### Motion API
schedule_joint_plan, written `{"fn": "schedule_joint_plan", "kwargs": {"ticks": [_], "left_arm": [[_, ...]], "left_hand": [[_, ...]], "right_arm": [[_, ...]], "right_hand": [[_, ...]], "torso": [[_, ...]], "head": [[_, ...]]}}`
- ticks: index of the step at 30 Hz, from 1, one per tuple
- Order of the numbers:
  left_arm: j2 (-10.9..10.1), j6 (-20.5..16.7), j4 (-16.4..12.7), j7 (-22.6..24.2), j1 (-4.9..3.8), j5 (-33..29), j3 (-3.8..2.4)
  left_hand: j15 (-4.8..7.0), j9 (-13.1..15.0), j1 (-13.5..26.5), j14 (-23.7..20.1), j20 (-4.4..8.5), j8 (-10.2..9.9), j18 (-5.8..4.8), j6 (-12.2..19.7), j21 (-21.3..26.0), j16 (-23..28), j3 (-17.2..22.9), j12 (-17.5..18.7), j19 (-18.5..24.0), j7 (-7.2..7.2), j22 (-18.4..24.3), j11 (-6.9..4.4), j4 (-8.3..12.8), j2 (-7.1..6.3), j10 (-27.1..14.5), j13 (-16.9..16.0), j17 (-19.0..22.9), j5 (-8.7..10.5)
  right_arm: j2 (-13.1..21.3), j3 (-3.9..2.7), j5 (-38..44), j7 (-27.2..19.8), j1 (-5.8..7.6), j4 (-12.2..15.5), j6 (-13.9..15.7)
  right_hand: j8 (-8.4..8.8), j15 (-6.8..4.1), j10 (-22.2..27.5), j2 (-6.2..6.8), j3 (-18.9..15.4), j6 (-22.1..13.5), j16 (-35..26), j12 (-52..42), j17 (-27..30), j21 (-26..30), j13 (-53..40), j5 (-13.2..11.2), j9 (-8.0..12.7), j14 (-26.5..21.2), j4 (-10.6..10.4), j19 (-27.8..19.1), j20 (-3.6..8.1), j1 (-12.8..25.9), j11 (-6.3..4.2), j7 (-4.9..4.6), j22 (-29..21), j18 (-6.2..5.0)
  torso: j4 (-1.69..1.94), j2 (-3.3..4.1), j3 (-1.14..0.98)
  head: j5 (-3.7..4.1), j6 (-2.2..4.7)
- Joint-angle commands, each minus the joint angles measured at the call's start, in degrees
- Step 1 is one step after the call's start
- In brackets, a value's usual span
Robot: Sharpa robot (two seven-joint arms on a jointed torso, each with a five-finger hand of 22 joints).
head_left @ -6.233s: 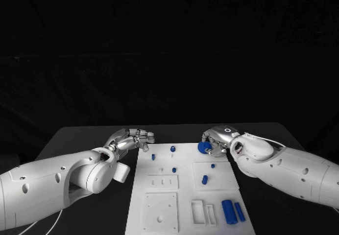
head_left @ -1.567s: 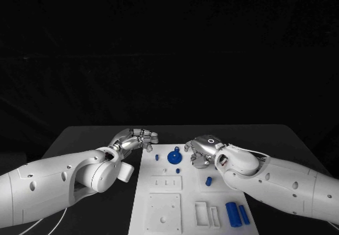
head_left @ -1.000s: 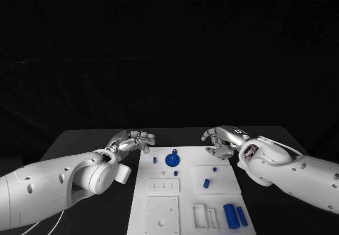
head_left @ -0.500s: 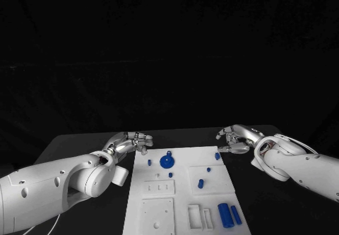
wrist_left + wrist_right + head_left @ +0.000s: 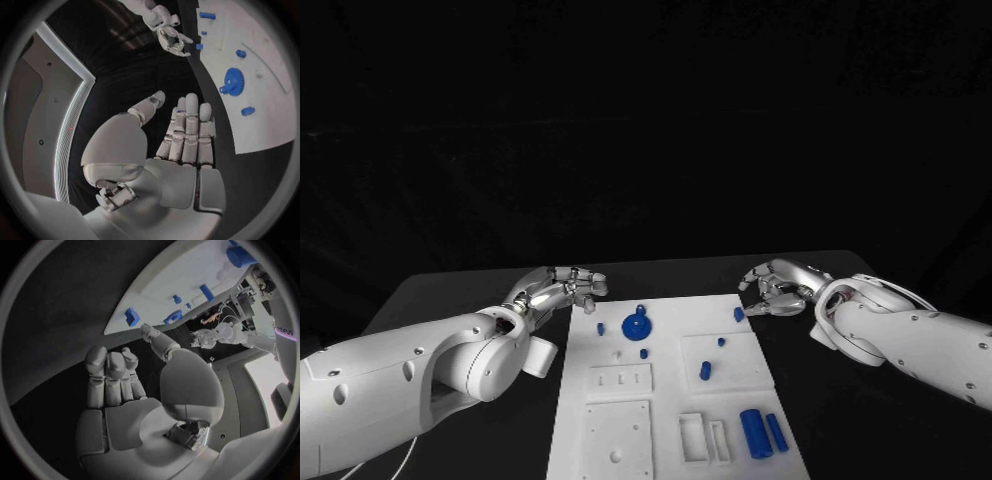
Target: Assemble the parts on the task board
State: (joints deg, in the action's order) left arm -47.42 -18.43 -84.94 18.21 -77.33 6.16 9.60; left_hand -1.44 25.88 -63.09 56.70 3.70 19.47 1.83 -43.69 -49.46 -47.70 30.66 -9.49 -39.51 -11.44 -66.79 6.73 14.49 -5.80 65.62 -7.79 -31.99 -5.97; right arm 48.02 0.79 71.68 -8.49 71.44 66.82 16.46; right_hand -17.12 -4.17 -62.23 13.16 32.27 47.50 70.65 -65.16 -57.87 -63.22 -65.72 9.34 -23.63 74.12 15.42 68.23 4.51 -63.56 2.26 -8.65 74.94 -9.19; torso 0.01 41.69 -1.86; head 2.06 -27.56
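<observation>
The white task board (image 5: 661, 400) lies in the middle of the table. A blue gear (image 5: 636, 327) sits on its far left part, with small blue pegs (image 5: 600, 328) beside it. More small blue parts (image 5: 705, 371) stand on the right half, and two blue cylinders (image 5: 762, 432) lie at the near right. My left hand (image 5: 560, 290) hovers off the board's far left corner and holds nothing; its fingers (image 5: 187, 130) are partly curled. My right hand (image 5: 776, 288) is off the far right corner, empty, beside a blue peg (image 5: 738, 314).
The board has rectangular recesses (image 5: 620, 380) and slots (image 5: 692, 437) on its near half. Black table (image 5: 459, 290) surrounds the board on both sides. The left wrist view shows the gear (image 5: 233, 81) and my right hand (image 5: 165, 25) beyond it.
My right hand set the blue gear on the board's far left part, let go and drew back to the far right corner. The head camera has shifted. The left hand has hardly moved.
</observation>
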Motion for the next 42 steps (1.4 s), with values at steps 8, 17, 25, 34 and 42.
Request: {"fn": "schedule_joint_plan", "kwargs": {"ticks": [8, 17, 25, 34, 42], "left_arm": [[0.0, 0.97, -0.17, 0.89, -0.01, -0.04, -0.04], [0.0, 0.99, 0.03, 0.76, 0.01, -0.04, -0.04], [0.02, 1.0, 0.07, 0.74, 0.07, -0.04, -0.03], [-0.03, 1.01, 0.02, 0.69, 0.08, -0.04, -0.03], [-0.03, 1.01, -0.01, 0.69, 0.08, -0.04, -0.03]], "left_hand": [[0.09, 0.09, 0.61, -0.39, 0.58, -0.19, 1.04, 0.19, -0.33, -0.15, 0.16, 0.3, 0.41, 0.19, 0.09, 0.32, -0.07, -0.03, 0.1, -0.07, 0.12, 0.25], [0.07, 0.1, 0.66, -0.42, 0.57, -0.21, 1.02, 0.21, -0.35, -0.13, 0.16, 0.32, 0.45, 0.18, 0.11, 0.34, -0.07, -0.01, 0.08, -0.07, 0.15, 0.26], [0.06, 0.11, 0.66, -0.43, 0.56, -0.21, 1.02, 0.21, -0.36, -0.13, 0.17, 0.33, 0.47, 0.18, 0.12, 0.35, -0.06, 0.0, 0.06, -0.07, 0.16, 0.26], [0.06, 0.12, 0.68, -0.43, 0.56, -0.22, 1.01, 0.22, -0.38, -0.13, 0.17, 0.33, 0.49, 0.17, 0.14, 0.35, -0.07, 0.02, 0.05, -0.07, 0.18, 0.26], [0.05, 0.13, 0.76, -0.44, 0.54, -0.22, 1.0, 0.23, -0.41, -0.13, 0.16, 0.34, 0.51, 0.16, 0.15, 0.36, -0.11, 0.04, 0.04, -0.08, 0.19, 0.26]], "right_arm": [[-0.62, -0.02, -0.61, -1.25, -0.86, -1.07, -4.05], [-1.27, -0.02, -0.47, -1.35, -1.88, -1.43, -3.89], [-1.89, -0.01, -0.98, -1.42, -2.41, -2.41, -3.58], [-2.54, 0.0, -1.19, -1.52, -2.79, -2.93, -3.68], [-2.6, 0.0, -1.19, -1.33, -2.8, -3.26, -4.29]], "right_hand": [[0.41, 0.06, 0.94, -0.3, -0.94, -0.06, -0.45, -0.25, -0.12, 0.33, 0.07, 2.19, 0.13, -0.58, 0.51, -0.71, -0.59, -1.15, -0.02, -0.13, 0.76, -5.81], [0.46, 0.13, 1.06, -0.63, -1.38, -0.04, -0.48, -0.35, -0.17, 0.31, 0.09, 3.57, 0.15, -0.6, 0.57, -0.81, -0.73, -1.24, 0.06, -0.23, 0.79, -5.81], [0.45, 0.25, 1.0, -2.04, -0.83, 0.3, -0.47, -0.48, -0.24, 0.32, 0.21, 1.44, 0.2, -0.48, -0.64, -0.7, -0.86, -0.99, 0.17, -0.33, 0.73, -5.81], [0.58, 0.2, 1.03, -3.06, 2.2, 0.69, -0.54, -0.59, -0.32, 0.34, 0.42, -3.66, 0.4, -0.42, -3.28, -0.7, -0.94, -1.21, 0.12, -0.28, 0.74, -5.81], [0.3, -0.01, 0.91, -3.98, 7.05, 1.83, -0.54, -0.76, -0.43, 0.24, 0.6, -6.3, 0.44, -0.32, -7.11, -0.65, -0.93, -1.41, -0.12, -0.05, 0.79, -5.81]], "torso": [[-0.01, 0.03, 0.03], [-0.08, -0.09, 0.03], [0.04, -0.11, 0.16], [0.0, -0.1, 0.17], [0.03, -0.12, 0.2]], "head": [[-0.12, -0.6], [-0.41, -0.88], [-0.37, -0.87], [-0.64, -0.99], [-0.66, -1.08]]}}
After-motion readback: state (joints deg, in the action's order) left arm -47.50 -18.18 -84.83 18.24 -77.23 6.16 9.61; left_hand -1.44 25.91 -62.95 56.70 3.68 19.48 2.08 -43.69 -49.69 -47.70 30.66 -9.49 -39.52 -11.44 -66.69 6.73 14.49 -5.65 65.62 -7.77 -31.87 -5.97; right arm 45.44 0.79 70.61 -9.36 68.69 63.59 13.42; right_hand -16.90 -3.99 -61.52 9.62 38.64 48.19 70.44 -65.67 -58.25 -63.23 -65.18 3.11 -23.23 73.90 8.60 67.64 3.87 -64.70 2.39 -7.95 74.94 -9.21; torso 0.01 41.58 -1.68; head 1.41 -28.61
